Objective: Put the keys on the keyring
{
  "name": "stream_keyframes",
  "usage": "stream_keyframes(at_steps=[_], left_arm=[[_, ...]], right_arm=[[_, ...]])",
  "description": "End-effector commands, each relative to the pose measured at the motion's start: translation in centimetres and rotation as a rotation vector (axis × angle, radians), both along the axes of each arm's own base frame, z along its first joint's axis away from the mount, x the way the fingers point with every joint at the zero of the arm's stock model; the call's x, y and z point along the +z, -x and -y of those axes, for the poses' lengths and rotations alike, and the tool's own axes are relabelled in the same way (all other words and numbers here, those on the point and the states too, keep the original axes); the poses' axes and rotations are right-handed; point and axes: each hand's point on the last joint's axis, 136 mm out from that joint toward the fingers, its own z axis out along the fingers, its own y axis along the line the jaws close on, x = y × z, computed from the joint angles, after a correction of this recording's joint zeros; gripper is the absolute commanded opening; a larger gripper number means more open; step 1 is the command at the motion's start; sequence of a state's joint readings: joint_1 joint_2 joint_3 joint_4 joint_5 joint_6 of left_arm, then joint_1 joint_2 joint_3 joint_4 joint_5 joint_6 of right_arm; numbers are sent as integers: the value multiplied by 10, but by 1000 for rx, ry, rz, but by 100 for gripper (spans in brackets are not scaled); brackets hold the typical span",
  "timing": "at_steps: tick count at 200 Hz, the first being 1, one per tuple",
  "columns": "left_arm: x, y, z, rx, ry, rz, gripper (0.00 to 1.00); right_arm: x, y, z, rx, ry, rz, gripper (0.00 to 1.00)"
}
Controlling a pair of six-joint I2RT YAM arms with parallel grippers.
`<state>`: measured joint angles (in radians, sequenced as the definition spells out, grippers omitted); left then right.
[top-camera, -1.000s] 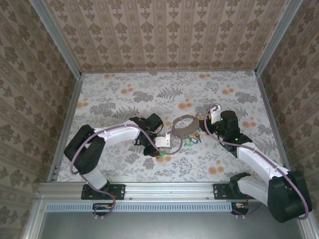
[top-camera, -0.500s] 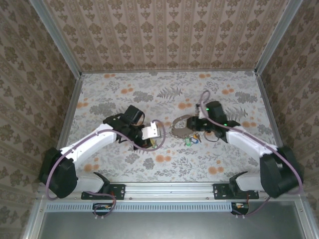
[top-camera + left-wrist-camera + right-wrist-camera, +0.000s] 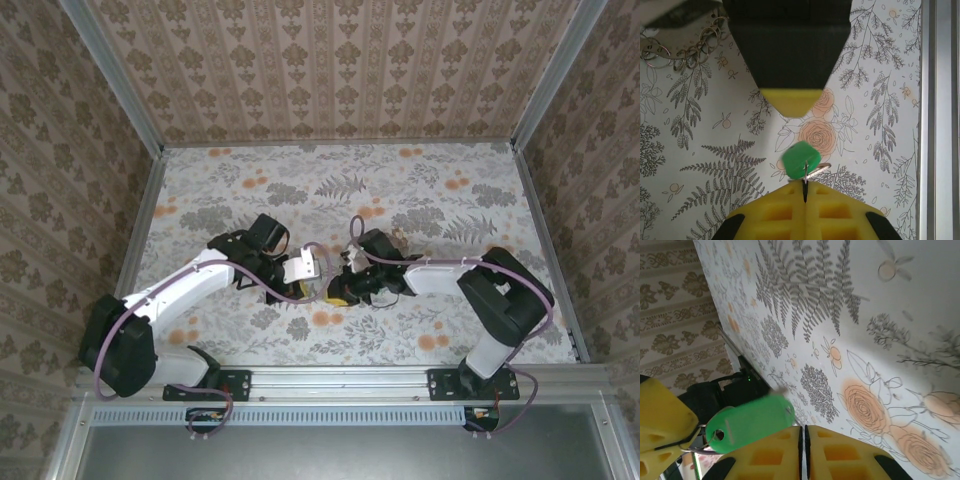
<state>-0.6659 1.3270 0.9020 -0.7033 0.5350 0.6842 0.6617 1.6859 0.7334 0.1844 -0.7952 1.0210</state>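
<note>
My left gripper (image 3: 805, 184) is shut on a thin metal loop. A green key (image 3: 801, 159) hangs from that loop well above the table. In the top view the left gripper (image 3: 320, 283) sits at the table's middle, tip to tip with my right gripper (image 3: 342, 292). The right gripper's yellow tip (image 3: 792, 100) points at the key from the far side. In the right wrist view the right gripper (image 3: 804, 430) is shut with nothing showing in the seam. The green key (image 3: 750, 422) lies just left of its fingers. The keyring's hoop is hidden under the right arm.
A string of small linked metal rings (image 3: 685, 52) lies on the flowered table (image 3: 250, 190) beyond the left gripper. Patterned walls and metal rails (image 3: 140, 230) enclose the table. The right arm's elbow (image 3: 505, 290) is folded at the right.
The right arm has swung left from the table's right side to the centre, and its jaws have closed. The left gripper shifted slightly left, then held still with the key.
</note>
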Motion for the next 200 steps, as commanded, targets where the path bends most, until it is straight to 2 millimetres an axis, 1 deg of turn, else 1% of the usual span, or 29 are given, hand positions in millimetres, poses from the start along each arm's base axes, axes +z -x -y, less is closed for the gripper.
stream_keyframes(at_steps=[1,31,47,69,81,94,111,128,142,154,167,184,200], left_arm=[[-10,5,-4,8,-22,-46,0],[-21,7,-4,-7,-51,-65,0],[-25,4,-1,-7,-52,-69,0],[-29,3,5,-27,-43,-69,0],[-33,10,10,-81,-50,-57,0],[-40,11,16,-106,-59,-44,0],[-48,12,18,-129,-106,-59,0],[-54,11,21,-140,-137,-66,0],[-58,12,24,-159,-156,-67,0],[-60,13,28,-178,-165,-66,0],[-61,15,31,-193,-164,-65,0],[-62,15,33,-202,-172,-64,0],[-60,16,34,-210,-164,-60,0]], right_arm=[[6,-4,-18,-5,-55,-52,14],[-5,-13,-28,-20,-54,-93,14],[-12,-15,-33,-29,-51,-120,14],[-27,-21,-32,-56,-15,-151,13],[-34,-26,-31,-74,-9,-167,13],[-37,-30,-34,-80,-12,-177,13],[-41,-32,-37,-78,-12,-188,12],[-46,-32,-33,-88,2,-197,12],[-48,-36,-29,-103,13,-191,12],[-50,-46,-20,-131,35,-175,12],[-50,-60,-10,-166,51,-148,13],[-45,-78,-1,-195,57,-113,13],[-40,-89,4,-205,68,-86,13]])
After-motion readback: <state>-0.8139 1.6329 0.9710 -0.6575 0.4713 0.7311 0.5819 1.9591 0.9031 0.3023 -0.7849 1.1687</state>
